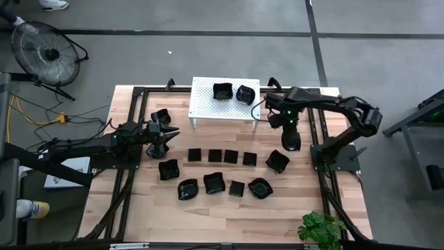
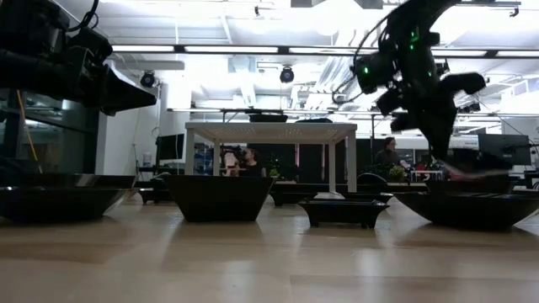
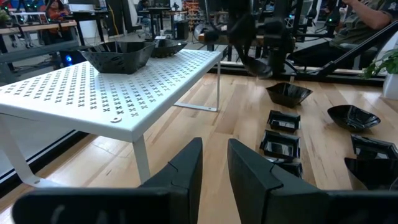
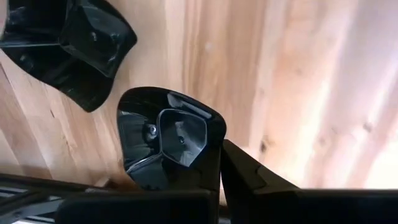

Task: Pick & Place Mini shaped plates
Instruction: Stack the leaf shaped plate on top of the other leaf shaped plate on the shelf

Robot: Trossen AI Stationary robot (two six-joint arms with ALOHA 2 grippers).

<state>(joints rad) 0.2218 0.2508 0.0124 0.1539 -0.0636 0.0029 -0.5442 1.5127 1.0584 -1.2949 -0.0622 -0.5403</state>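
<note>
Black and glossy, most of the mini shaped plates (image 1: 220, 182) lie loose on the wooden surface (image 1: 208, 215), so by my reckoning the job is only begun. Nearest the front edge, around six o'clock, a row of wavy-rimmed dishes and one small square waits; just beyond it a line of flat squares (image 1: 222, 156) runs across the middle, with one more rounded dish at its right end. Further back, at nine o'clock, the left gripper (image 1: 166, 133) waits near two more dishes, its jaws slightly apart with nothing between them. At about two o'clock the right gripper (image 1: 291, 144) has its jaws pinched shut on the rim of one plate (image 4: 165, 137), seemingly lifted clear of the wood. Farthest off, at twelve o'clock, the white perforated stand (image 1: 205, 104) carries only two dishes (image 1: 234, 92), so roughly a dozen are left to move.
</note>
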